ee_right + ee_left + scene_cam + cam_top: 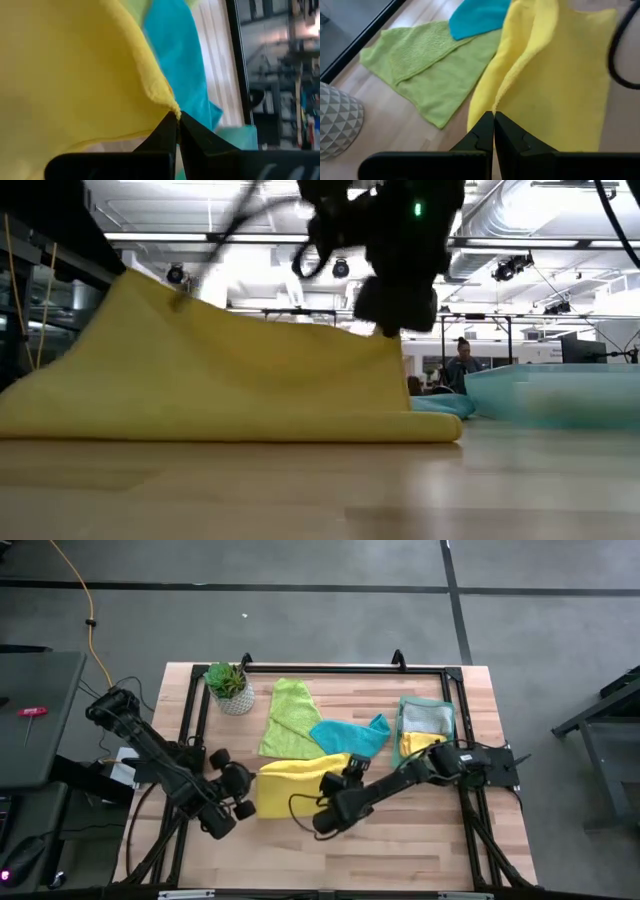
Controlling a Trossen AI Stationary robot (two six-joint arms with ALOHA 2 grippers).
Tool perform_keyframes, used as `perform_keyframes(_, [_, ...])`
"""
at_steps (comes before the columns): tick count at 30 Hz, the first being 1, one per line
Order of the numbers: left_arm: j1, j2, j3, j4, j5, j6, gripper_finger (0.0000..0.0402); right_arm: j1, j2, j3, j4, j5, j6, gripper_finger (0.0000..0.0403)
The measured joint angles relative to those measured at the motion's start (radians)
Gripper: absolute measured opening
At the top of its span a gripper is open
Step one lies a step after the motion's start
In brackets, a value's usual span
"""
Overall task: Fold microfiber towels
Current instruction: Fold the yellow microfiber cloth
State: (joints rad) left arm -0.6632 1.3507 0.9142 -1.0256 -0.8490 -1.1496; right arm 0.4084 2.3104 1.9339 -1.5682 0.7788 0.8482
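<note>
Clearly the yellow microfiber towel point(290, 783) is light, limp and nappy, sagging in a soft ridge between two pinches near the front middle of the wooden worktop point(420, 830). The left tool point(493, 131) nips its left corner; the right tool point(177, 131) nips the right corner. Corners look like the best hold. Behind lie a lime towel point(288, 718) and a teal towel point(350, 733).
</note>
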Motion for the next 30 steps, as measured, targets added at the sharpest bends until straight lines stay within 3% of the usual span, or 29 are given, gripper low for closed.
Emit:
perform_keyframes(9, [0.102, 0.094, 0.0, 0.008, -0.016, 0.016, 0.0, -0.037, -0.013, -0.094, 0.004, -0.054, 0.062, 0.0])
perform_keyframes(30, [0.195, 0.297, 0.0, -0.015, 0.179, -0.141, 0.0, -0.076, -0.014, -0.105, 0.115, -0.065, 0.018, 0.0])
